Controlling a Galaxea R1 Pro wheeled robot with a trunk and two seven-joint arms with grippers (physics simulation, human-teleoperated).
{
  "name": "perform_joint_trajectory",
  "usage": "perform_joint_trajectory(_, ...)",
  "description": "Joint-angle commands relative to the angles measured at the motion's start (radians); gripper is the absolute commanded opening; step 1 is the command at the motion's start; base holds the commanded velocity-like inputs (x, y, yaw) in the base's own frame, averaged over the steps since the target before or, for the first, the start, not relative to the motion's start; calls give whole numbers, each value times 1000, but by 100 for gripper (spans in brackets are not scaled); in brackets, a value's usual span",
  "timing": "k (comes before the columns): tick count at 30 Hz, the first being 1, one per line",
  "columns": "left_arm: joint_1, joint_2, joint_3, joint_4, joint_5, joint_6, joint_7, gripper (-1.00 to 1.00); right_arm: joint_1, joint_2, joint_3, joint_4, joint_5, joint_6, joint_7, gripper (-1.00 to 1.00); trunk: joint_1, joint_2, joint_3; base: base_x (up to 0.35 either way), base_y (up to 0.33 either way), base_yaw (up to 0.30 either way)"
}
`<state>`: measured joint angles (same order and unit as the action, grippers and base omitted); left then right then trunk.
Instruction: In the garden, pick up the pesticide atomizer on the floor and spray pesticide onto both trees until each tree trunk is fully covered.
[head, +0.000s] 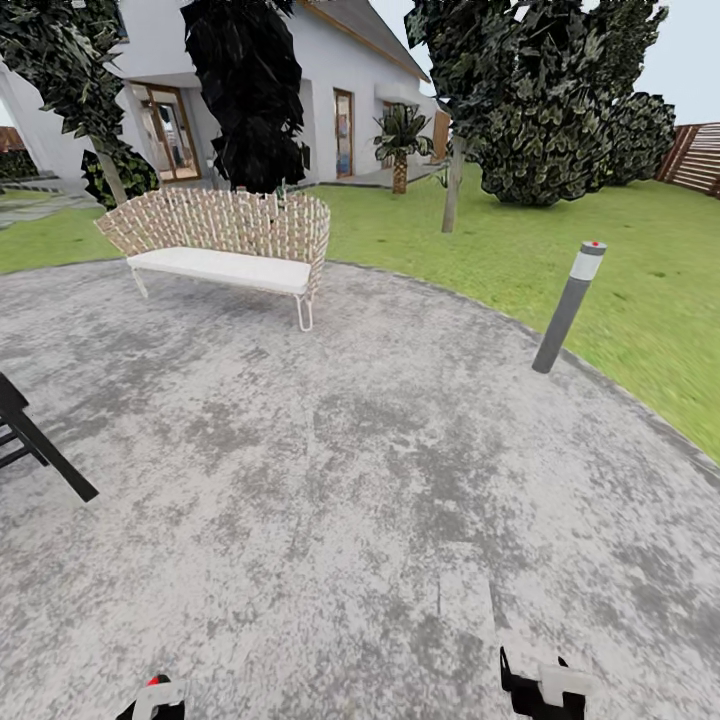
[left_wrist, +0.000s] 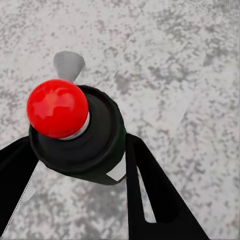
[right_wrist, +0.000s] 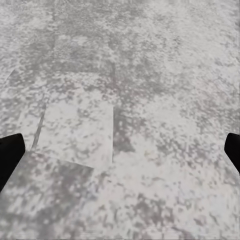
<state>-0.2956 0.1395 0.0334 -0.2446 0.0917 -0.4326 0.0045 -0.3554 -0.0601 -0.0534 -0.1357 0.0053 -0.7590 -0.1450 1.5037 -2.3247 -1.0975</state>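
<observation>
Both black fingers (left_wrist: 150, 195) clamp the pesticide atomizer (left_wrist: 75, 130); right gripper (right_wrist: 120, 150) gapes wide.

I have the pesticide atomizer (left_wrist: 75, 132) clamped in my left hand (left_wrist: 80, 165), its black fingers (left_wrist: 155, 195) pressing either side of the dark round body. A glossy red ball cap sits on top of it above a thin light collar, and a light grey nozzle pokes out past the body over the mottled grey paving (left_wrist: 180, 65). In the head view, one tree (head: 455, 180) stands on the grass to the right of the wicker bench (head: 225, 245) and farther back, its slim pale trunk upright under dark foliage. Another trunk (head: 108, 172) leans just behind the bench's left end.
</observation>
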Motion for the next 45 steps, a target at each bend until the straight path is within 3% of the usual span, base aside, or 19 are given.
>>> perform_joint_trajectory(1, 0, 0, -2, 1, 10, -3, -1, -100, 0, 0, -5, 1, 1, -3, 2, 100, 0, 0, 1, 338, 0, 0)
perform_joint_trajectory(45, 1, -1, -2, 1, 10, -3, -1, -100, 0, 1, -5, 2, 2, -3, 2, 100, 0, 0, 69, 338, 0, 1)
